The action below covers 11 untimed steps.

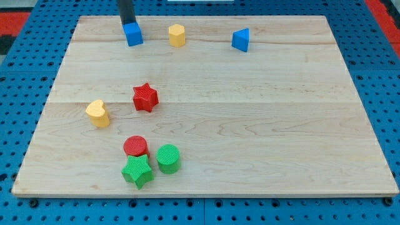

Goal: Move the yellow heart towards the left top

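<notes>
Approach step, push not yet begun: my tip (127, 24), a bare rod with no claw to open or close, sits at the blue cube (133, 34) near the view's top; yellow heart (97, 113) lies at left-centre, untouched; next, the tip likely needs to get below-right of it.

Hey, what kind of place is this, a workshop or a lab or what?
Probably a robotics lab bench: a wooden board of small coloured blocks, such as the yellow heart, lies on a blue perforated base, and my tip rests by the blue cube.
</notes>
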Motion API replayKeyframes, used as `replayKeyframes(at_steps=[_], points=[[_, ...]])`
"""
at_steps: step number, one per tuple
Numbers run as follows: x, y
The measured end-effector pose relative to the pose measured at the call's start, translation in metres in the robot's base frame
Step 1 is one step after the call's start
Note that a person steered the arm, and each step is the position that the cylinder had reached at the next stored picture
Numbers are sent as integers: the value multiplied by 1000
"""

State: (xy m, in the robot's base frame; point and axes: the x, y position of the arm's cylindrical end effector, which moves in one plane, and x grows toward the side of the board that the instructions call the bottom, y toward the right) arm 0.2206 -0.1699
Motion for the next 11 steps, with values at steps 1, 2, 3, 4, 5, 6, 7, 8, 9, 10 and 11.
replayKeyframes(at_steps=[1, 2, 3, 4, 5, 6, 7, 8, 9, 10, 11], points=[[11, -51], [76, -132], [155, -127], [243, -103], [276, -44], [257, 20], [252, 60], [206, 26], [196, -43], [218, -42], [184, -33]])
